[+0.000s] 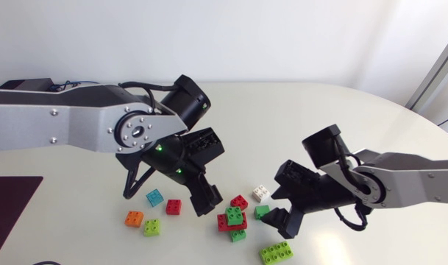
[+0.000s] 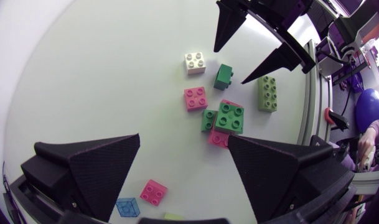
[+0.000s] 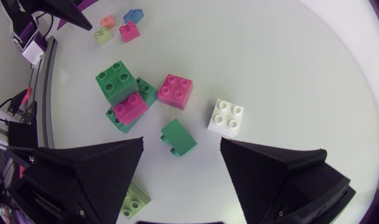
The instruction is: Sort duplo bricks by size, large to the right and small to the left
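1. Your left gripper (image 2: 184, 140) is wide open and holds nothing. It hangs over the table (image 1: 319, 118), between the left group and the middle bricks.
2. Your right gripper (image 3: 182, 149) is also wide open and empty. The dark green brick (image 3: 178, 138) lies just ahead, between its fingers, and it seems not touched.
3. 4 small bricks lie close together on the left: orange brick (image 1: 134, 218), lime brick (image 1: 151, 227), blue brick (image 1: 155, 197) and red brick (image 1: 173, 207).
4. In the middle are a stacked heap (image 1: 233, 215) and a white brick (image 1: 260, 193). The long 2x4 brick (image 1: 276, 252) lies nearer to the front edge.
5. I judge the bricks light, hard and smooth. Take them on 2 flat opposite sides, not on the studs. The heap may come apart.
6. No tray or box is visible, so the bricks lie directly on the table.
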Action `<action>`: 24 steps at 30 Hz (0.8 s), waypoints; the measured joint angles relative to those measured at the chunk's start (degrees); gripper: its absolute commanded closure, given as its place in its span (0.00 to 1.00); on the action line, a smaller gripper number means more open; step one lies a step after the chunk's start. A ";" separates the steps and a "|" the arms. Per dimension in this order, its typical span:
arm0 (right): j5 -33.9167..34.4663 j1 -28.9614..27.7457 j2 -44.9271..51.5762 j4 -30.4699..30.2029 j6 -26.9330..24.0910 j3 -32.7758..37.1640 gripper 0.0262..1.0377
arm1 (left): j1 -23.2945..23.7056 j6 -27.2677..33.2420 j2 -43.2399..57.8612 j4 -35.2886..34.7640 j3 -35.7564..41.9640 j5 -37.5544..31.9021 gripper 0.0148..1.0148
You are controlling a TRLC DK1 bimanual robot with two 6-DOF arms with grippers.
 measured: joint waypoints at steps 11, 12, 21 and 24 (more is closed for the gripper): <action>1.07 1.79 6.03 2.54 -0.02 0.83 0.78 | 0.90 0.00 -0.83 0.59 -1.86 -0.02 0.03; 1.25 2.08 6.16 2.78 -0.02 1.01 0.78 | 0.90 0.00 -0.87 0.61 -1.86 -0.02 0.03; 2.64 4.79 6.45 3.72 -0.02 1.22 0.80 | 1.49 0.04 -1.99 0.66 -2.27 -0.02 0.03; 3.37 4.79 5.01 3.50 -0.02 1.22 0.80 | 2.54 0.24 -2.71 0.66 -2.71 0.00 0.03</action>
